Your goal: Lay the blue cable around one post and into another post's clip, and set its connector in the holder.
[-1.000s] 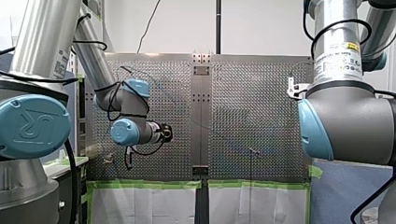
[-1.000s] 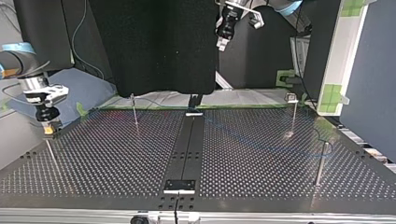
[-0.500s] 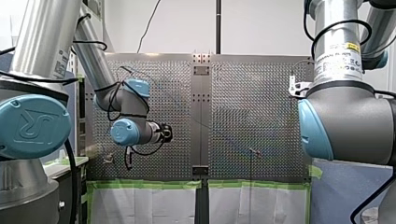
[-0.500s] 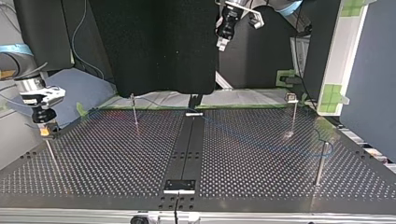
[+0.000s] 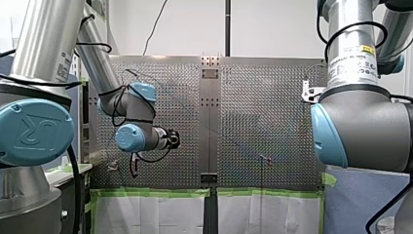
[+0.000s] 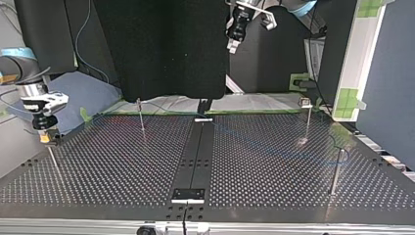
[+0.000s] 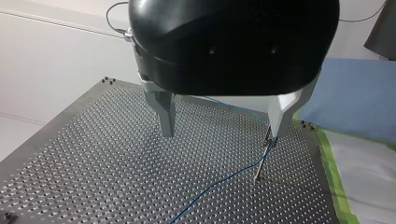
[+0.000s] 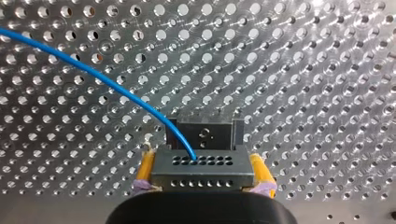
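**Connector clamped in my right gripper; my left gripper open above the table**

In the top view my right gripper (image 6: pixel 47 138) hangs far left of the black centre strip (image 6: pixel 195 156), low over the edge of the perforated table (image 6: pixel 122 166) and just above a thin metal post (image 6: pixel 53 162). What it carries is too small to read there. The right wrist view supplies it: the yellow pads (image 8: pixel 145 167) press on both sides of a dark grey rectangular connector (image 8: pixel 203 167) with two rows of small round holes. The blue cable (image 8: pixel 107 81) leaves the connector's upper row and arcs away over the shiny drilled plate. A dark block (image 8: pixel 204 131) sits just ahead of the connector; whether they touch is unclear.

A slim post (image 6: pixel 141 117) stands left of the strip. Right of it stand two more (image 6: pixel 307 122) (image 6: pixel 335 171), with the cable a faint blue line on the table between the strip and them.

My left gripper (image 7: pixel 223 126) is high above the strip. Its wrist view shows tapered metal fingers (image 7: pixel 164 114) spread wide, nothing between them, and the cable passing a leaning post (image 7: pixel 260 164) below.

In the front view my right arm's bulk hides its gripper.
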`<state>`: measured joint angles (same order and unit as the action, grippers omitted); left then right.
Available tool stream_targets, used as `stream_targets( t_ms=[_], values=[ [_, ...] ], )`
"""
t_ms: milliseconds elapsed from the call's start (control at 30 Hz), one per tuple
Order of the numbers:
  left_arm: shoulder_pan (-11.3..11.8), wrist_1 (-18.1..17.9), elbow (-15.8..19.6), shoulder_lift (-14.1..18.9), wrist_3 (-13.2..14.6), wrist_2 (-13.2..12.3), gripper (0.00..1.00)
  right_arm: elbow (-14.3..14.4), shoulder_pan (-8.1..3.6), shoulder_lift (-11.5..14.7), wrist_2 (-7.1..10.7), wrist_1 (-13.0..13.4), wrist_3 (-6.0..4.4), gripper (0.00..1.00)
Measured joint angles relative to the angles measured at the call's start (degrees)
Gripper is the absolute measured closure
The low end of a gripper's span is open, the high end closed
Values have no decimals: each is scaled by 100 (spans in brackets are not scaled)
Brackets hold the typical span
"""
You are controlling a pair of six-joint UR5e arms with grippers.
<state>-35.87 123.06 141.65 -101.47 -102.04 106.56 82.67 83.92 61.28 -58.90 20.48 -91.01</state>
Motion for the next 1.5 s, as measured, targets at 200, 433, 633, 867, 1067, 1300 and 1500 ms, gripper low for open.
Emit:
stream_targets(
  t_ms=[200,433,633,867,1067,1300,1500],
  values=[
    [1,-1,0,-1,0,-1,0,0,20,-69,-37,89,2,100],
    [2,-4,0,-3,0,-1,0,0,45,-154,-37,168,-4,100],
    [2,-6,0,-2,1,0,0,-4,51,-160,-21,224,-29,100],
    [2,-2,-4,0,0,-1,0,-31,61,-162,-7,258,-63,100],
    [1,-6,-14,-1,0,-7,0,-69,76,-165,-2,280,-111,100],
    [0,-5,-16,0,0,-9,0,-88,89,-171,-2,321,-156,100],
    [2,-15,-17,1,0,-9,0,-104,103,-173,1,359,-196,100]
  ],
)
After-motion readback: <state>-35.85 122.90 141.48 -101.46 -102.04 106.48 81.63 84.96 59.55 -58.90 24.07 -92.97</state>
